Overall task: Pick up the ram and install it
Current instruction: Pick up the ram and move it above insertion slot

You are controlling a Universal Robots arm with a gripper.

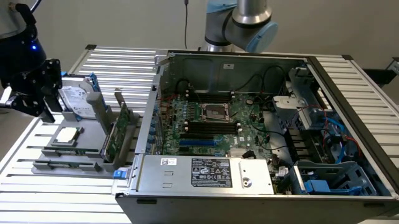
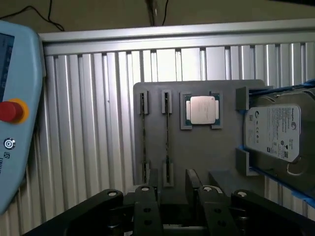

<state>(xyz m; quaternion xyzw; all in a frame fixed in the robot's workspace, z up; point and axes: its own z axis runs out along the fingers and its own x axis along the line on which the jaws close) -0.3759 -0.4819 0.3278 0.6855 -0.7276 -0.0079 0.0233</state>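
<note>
The claw (image 2: 173, 189) hangs low over the grey tray (image 2: 206, 157) with its jaws apart and nothing in them. The ram (image 2: 167, 132) sits on edge in its tray holder, lined up roughly between the fingers. A second stick (image 2: 143, 132) is parked just beside it.

That's probably the main risk. If the claw is a bit off-centre, a finger could land on the neighbour or on the holder posts, and a stick this thin could tilt or slip if it's pinched crooked. The CPU (image 2: 202, 109) is close on the other side, with the hard drive (image 2: 275, 130) beyond it.

Room-wise, bare worktop (image 2: 88, 128) lies past the sticks, away from the CPU. The case (image 1: 237, 65) looks tighter, with walls and cables all around the black memory slots (image 1: 212, 126).
</note>
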